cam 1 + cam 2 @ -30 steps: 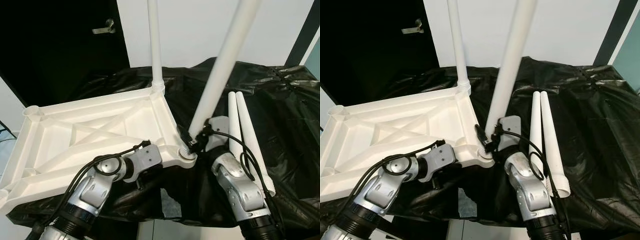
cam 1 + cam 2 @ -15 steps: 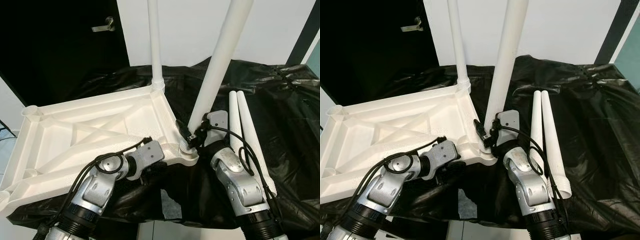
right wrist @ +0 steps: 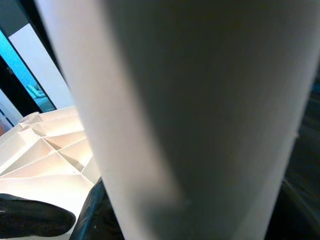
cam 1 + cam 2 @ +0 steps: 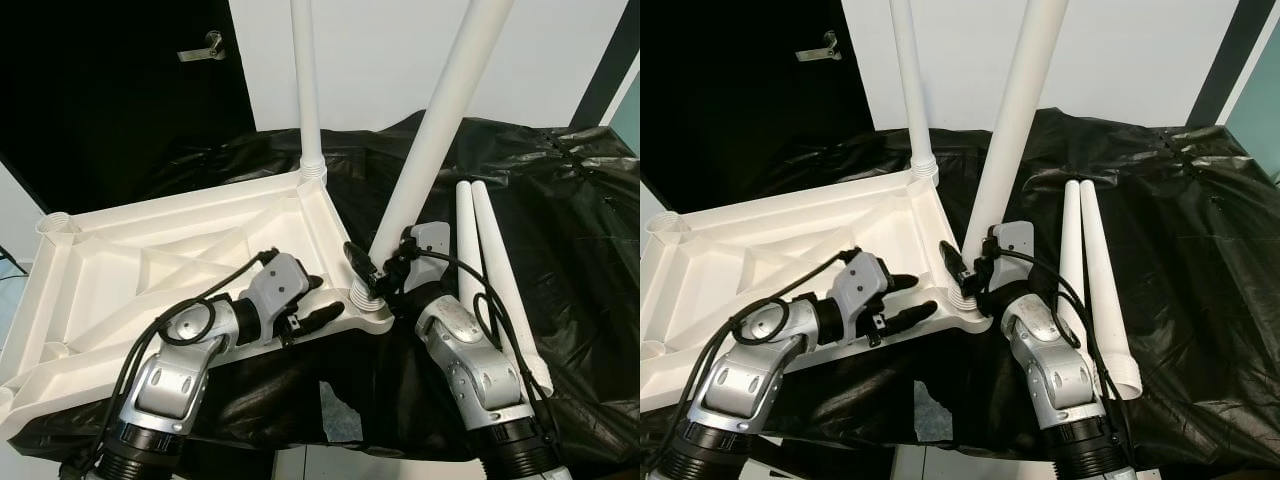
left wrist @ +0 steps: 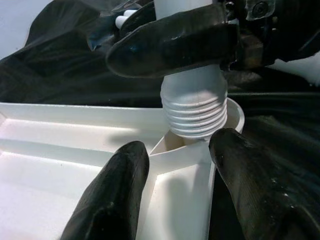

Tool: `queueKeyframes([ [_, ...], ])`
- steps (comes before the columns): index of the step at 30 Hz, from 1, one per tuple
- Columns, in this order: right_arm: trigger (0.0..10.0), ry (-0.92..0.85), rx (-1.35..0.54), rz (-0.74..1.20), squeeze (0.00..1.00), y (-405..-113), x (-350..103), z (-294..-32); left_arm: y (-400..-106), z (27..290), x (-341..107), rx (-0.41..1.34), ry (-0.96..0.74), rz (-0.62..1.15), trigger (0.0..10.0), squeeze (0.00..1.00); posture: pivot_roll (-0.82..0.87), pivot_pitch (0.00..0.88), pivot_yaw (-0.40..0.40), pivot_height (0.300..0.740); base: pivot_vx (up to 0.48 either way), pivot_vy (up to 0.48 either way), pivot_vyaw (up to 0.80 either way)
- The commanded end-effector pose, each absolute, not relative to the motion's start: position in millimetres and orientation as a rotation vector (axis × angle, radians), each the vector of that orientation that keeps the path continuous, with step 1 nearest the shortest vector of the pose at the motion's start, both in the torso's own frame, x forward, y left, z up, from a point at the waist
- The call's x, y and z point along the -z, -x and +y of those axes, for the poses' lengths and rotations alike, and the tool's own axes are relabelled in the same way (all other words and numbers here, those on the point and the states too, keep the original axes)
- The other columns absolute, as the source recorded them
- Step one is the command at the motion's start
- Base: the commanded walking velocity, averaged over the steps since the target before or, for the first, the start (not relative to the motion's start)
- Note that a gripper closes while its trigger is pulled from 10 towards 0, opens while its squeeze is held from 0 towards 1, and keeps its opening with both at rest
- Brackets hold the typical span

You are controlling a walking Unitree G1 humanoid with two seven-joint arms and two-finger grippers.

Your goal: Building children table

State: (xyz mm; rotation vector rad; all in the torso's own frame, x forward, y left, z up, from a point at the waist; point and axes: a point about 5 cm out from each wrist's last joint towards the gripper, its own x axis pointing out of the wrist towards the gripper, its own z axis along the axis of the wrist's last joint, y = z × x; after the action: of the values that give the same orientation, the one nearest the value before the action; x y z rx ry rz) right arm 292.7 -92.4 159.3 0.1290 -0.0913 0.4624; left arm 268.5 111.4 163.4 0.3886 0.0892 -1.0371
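My right pincer (image 4: 372,272) grips the tilted white leg (image 4: 430,150) at the tabletop's (image 4: 150,270) corner socket, my left pincer (image 4: 312,300) spread beside it.

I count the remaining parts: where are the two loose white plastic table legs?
The two loose white plastic table legs lie side by side on the black plastic sheet, right of the right gripper.

Both arms, at the lower left and lower right of the head views, are brushed silver metal with rounded joint housings and black ribbed collars near the frame's bottom edge. Black cables loop loosely over each forearm to a pale grey wrist block. The left gripper (image 4: 312,299) and right gripper (image 4: 372,271) each end in two long, glossy black fingers (image 5: 112,197) with rounded tips.
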Motion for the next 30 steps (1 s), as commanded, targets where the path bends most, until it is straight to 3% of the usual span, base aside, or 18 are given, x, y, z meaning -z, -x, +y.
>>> queueKeyframes([
  [1, 10.0, -0.176, -0.426, -0.041, 0.00, -293.0, -148.8, -97.6, -269.0, 118.9, -161.2, 0.978, -0.386, 0.107, 10.0, 0.00, 0.02, 0.000, 0.017, 0.740, 0.000, 0.000, 0.00],
  [6, 10.0, -0.200, -0.340, 0.058, 0.00, -293.7, -125.3, -108.7, -267.6, 122.0, -162.4, 0.962, -0.371, 0.105, 10.0, 0.00, 0.02, 0.000, 0.014, 0.740, 0.000, 0.000, 0.00],
  [15, 10.0, -0.187, -0.302, 0.086, 0.00, -297.2, -125.1, -114.5, -267.6, 126.6, -165.0, 0.945, -0.366, 0.109, 10.0, 0.00, 0.02, 0.000, 0.011, 0.740, 0.000, 0.000, 0.00],
  [30, 10.0, 0.032, -0.386, 0.059, 0.00, -295.5, -118.1, -103.8, -267.9, 131.8, -168.2, 0.920, -0.369, 0.105, 10.0, 0.00, 0.03, 0.000, 0.007, 0.740, 0.000, 0.000, 0.00],
])
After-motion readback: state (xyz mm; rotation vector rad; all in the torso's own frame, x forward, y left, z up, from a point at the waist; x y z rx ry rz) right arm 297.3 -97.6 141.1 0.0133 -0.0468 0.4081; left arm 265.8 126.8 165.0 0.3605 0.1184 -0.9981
